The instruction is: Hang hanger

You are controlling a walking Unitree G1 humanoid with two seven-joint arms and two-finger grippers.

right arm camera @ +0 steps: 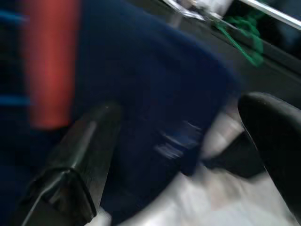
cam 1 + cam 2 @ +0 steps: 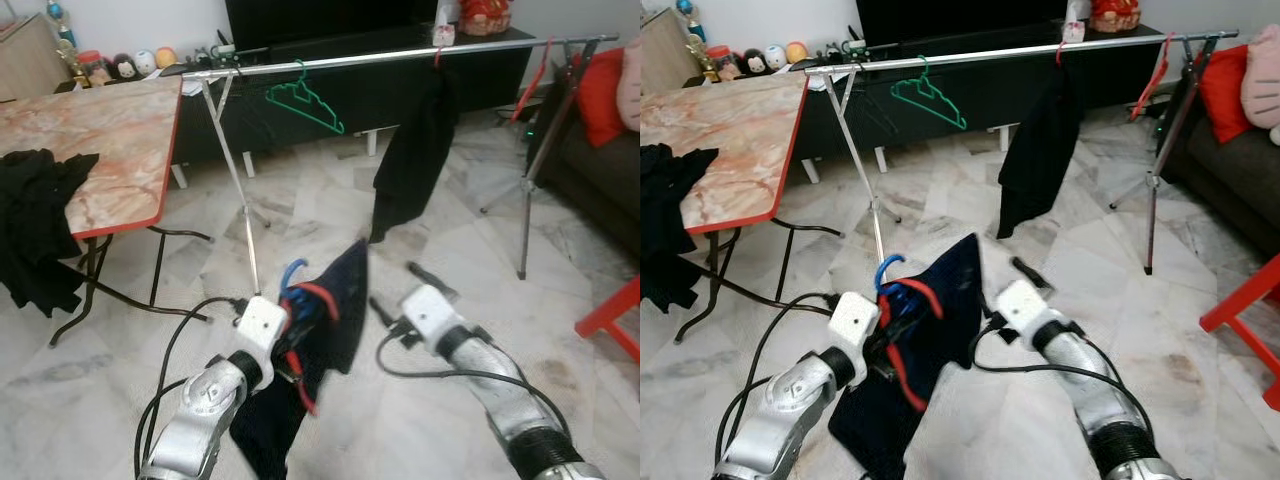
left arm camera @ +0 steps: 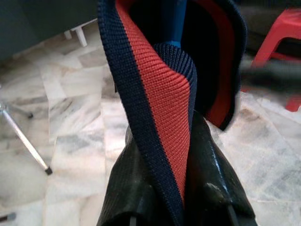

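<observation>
Blue hanger [image 2: 293,272] with a navy garment [image 2: 325,340] on it sits low in front of the robot, over the marble floor [image 2: 440,240]. Left gripper [image 3: 181,183] is clamped on the garment's navy-and-red ribbed collar [image 3: 162,103], fingers [image 3: 131,188] pressed on either side of the fabric; hanger hook pokes up just above the white wrist housing. Garment hangs down toward the floor, one corner pointing up. Right gripper [image 2: 400,290] is just beside the garment, fingers [image 1: 80,155] spread apart, nothing between them; wrist view is blurred.

Farther back, a metal clothes rail [image 2: 400,55] spans the room on thin legs. Green hanger [image 2: 305,103] hangs bare on the rail, a black garment [image 2: 410,160] hangs to its right, and a red hanger [image 2: 535,85] hangs near the far right end. Marble-top table [image 2: 110,150] with red edge stands at left, black cloth [image 2: 40,220] heaped on it. Dark TV cabinet [image 2: 380,80] behind the rail, red stool [image 2: 610,320] at right edge.
</observation>
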